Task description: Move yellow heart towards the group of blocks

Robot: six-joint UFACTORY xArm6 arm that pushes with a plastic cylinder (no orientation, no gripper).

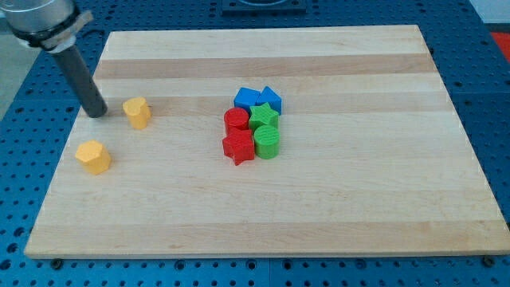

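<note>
Camera view: my tip (pixel 97 114), a bare rod with nothing pinched, sits just left of the yellow heart-shaped block (pixel 137 112) near the wooden board's (pixel 319 207) left edge, well apart from the red, green and blue block cluster (pixel 253 123).

Yellow heart (pixel 137 112) lies flat on table (pixel 335 207), near left edge, upper half, lobes not clearly resolved. Second yellow block (pixel 94 156), shape unclear, sits below-left of it, apart, closer to left edge.

Group of blocks sits near table centre, well apart from heart toward right edge: blue blocks (pixel 248 98) and (pixel 270 99) at top, red cylinder (pixel 236 120) and green star (pixel 264 117) in middle, red star (pixel 238 147) and green cylinder (pixel 267 143) at bottom, all tightly packed, touching.
</note>
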